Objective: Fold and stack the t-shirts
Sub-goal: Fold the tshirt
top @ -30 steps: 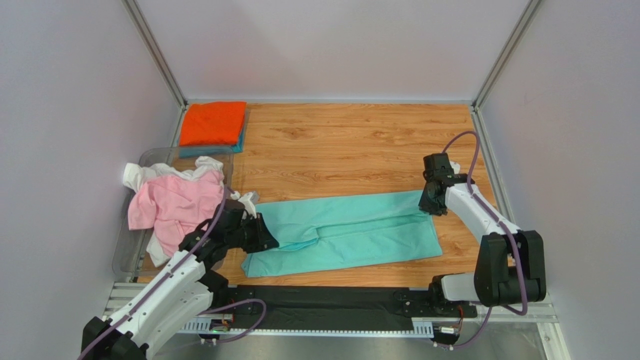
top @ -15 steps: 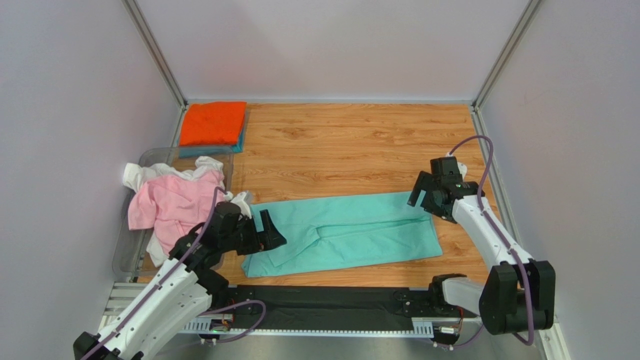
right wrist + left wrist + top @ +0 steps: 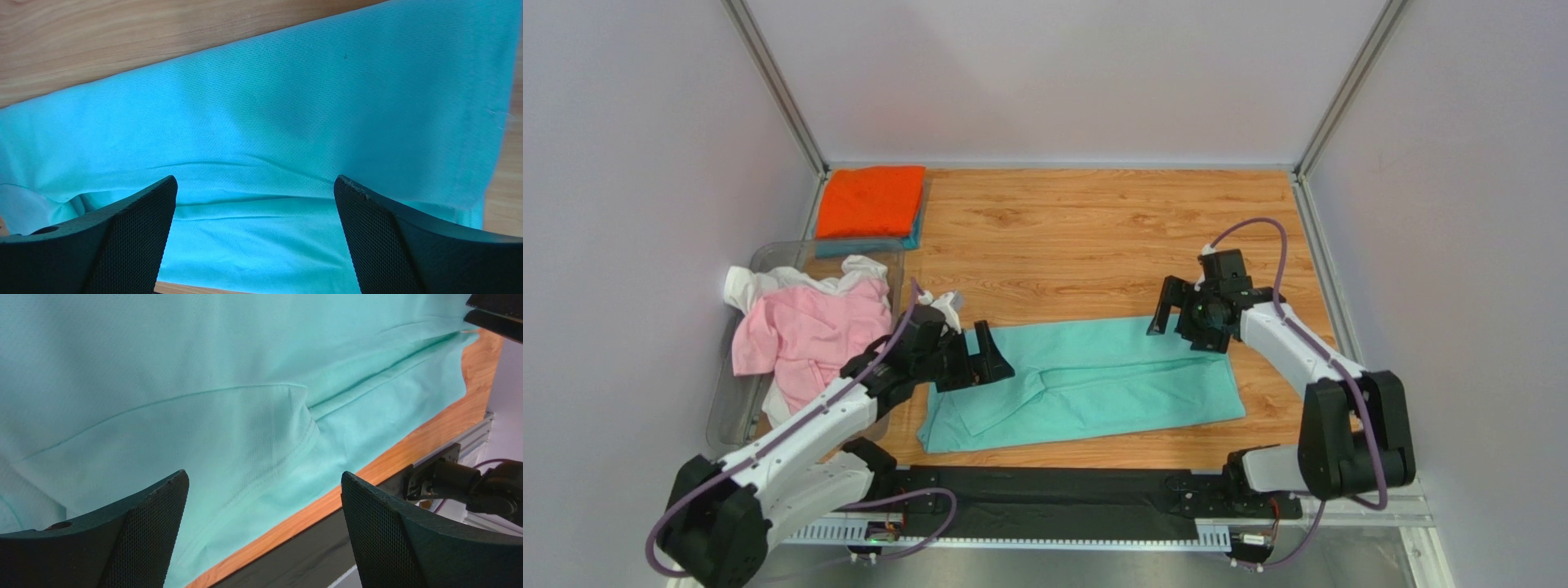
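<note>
A mint-green t-shirt point(image 3: 1087, 380) lies on the wooden table, folded lengthwise into a long band. My left gripper point(image 3: 995, 355) hovers over its left end, open and holding nothing. The left wrist view shows the open left gripper point(image 3: 264, 476) above the green t-shirt point(image 3: 202, 386), a seam and the table's near edge. My right gripper point(image 3: 1169, 309) hangs open over the band's far right corner. In the right wrist view the right gripper point(image 3: 256, 180) is spread wide above the flat green t-shirt point(image 3: 307, 104).
A folded orange t-shirt point(image 3: 871, 201) sits on a teal-blue one point(image 3: 918, 229) at the back left corner. A pink t-shirt point(image 3: 805, 331) and a white one point(image 3: 756, 284) are heaped in a clear bin point(image 3: 723, 410) at the left. Grey walls enclose the table point(image 3: 1075, 233).
Both grippers were shut on the ends of the green t-shirt and have opened and let go. The left one moved right and the right one moved left, inward over the shirt.
</note>
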You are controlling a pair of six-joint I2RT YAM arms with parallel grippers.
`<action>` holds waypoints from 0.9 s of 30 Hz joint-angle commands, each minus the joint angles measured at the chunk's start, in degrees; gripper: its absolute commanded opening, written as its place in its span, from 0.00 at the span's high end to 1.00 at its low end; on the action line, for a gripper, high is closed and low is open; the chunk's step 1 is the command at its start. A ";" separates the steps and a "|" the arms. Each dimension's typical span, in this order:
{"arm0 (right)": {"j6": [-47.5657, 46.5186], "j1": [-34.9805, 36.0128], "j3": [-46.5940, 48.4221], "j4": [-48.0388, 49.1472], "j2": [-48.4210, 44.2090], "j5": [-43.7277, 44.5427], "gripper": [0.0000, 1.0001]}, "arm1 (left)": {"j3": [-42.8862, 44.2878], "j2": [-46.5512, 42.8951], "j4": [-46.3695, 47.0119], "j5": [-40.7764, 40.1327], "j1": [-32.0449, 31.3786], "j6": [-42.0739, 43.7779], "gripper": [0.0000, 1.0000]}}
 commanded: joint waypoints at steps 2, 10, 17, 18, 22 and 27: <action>-0.22 0.92 0.34 4.34 6.75 -0.26 0.00 | -2.08 9.43 11.98 1.27 -0.18 -0.05 0.00; 5.23 1.88 -7.47 5.66 3.61 2.64 0.00 | 2.72 26.67 21.83 -1.36 -0.09 0.04 0.00; 9.54 7.67 -17.32 3.04 -8.78 1.41 0.00 | 20.48 49.94 20.70 4.69 3.42 4.16 0.00; 10.76 10.38 -18.37 2.33 -9.92 1.50 0.00 | 25.90 52.07 18.17 4.87 4.30 4.52 0.00; 15.85 18.81 -21.89 1.09 -17.30 1.15 0.00 | 41.10 62.53 9.40 3.82 5.18 6.54 0.00; 21.75 30.19 -25.32 2.50 -26.01 -0.70 0.00 | 56.01 72.73 2.50 8.03 5.71 6.63 0.00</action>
